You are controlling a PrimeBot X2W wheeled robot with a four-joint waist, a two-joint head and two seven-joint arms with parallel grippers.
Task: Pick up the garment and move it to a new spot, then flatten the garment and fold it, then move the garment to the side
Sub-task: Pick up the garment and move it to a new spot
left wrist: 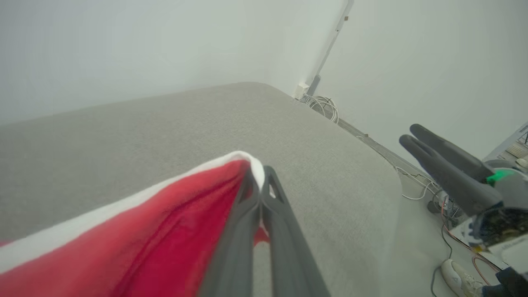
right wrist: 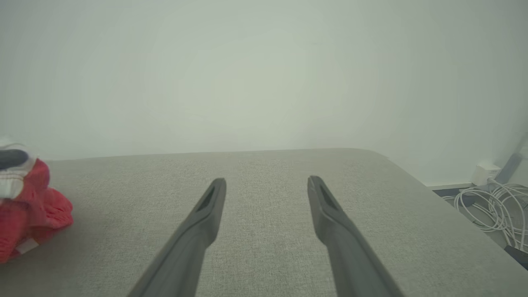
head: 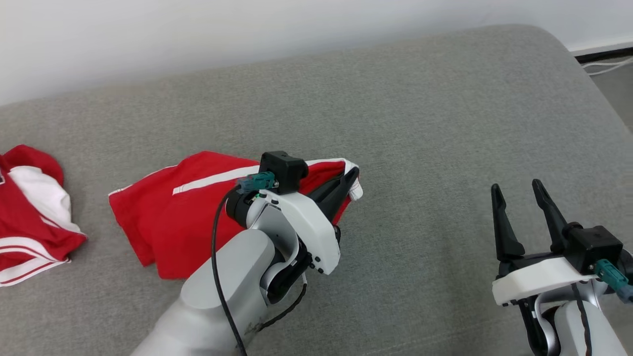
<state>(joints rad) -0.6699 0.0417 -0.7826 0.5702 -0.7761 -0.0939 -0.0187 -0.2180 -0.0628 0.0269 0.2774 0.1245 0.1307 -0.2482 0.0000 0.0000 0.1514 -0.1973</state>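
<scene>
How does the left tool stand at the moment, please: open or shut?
Shut on the red garment: the left tool has its two fingers pressed together, with the garment's white-trimmed edge pinched between them.

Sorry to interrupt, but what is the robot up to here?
The robot's left hand is shut on the white-trimmed edge of a red garment lying on the grey cushion. Its right hand hovers open, holding nothing. A second red and white garment lies crumpled at the far left.
</scene>
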